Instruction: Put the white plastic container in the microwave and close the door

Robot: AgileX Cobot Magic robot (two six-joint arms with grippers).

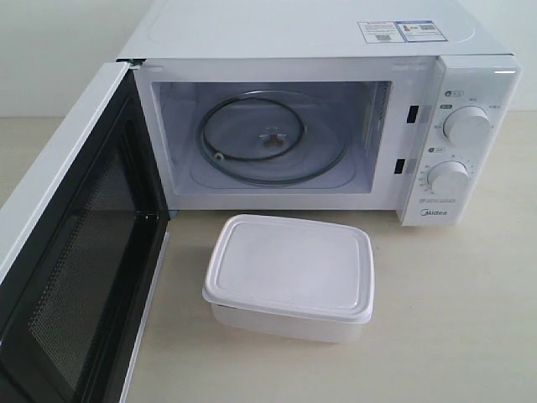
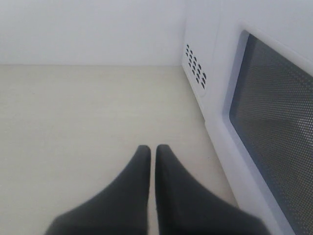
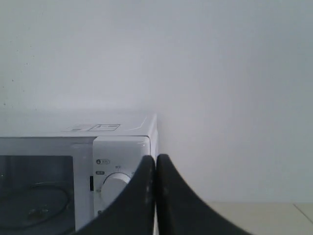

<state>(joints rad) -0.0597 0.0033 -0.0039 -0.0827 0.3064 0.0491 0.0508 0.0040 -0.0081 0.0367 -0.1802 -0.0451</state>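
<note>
Now, on your far left the door [image 1: 75, 252] stands swung wide on its left hinge, with its black mesh inner face showing. Your left hand [image 2: 152, 149] hangs over the bare surface [image 2: 73, 122] just beside the door's outer side. Its fingers [image 2: 132, 196] are pressed together, clenched on nothing.

Next comes the microwave [image 1: 294, 34], with the glass turntable [image 1: 273, 138] lying flat in its cavity. The white plastic container [image 1: 289, 277] sits on the surface in front of that cavity. Its lid is on, and it is outside the microwave, near the front lip but not touching it.

Further right you see the control panel [image 1: 495, 193], with the upper knob [image 1: 467, 126] above the lower knob [image 1: 447, 178], and the stickers [image 1: 398, 31] on top of the microwave.

Your right hand [image 3: 155, 159] is clenched too, fingertips meeting and holding nothing. It is raised near the height of the microwave's top, with the upper knob just behind it and the pale wall [image 3: 220, 73] beyond.
</note>
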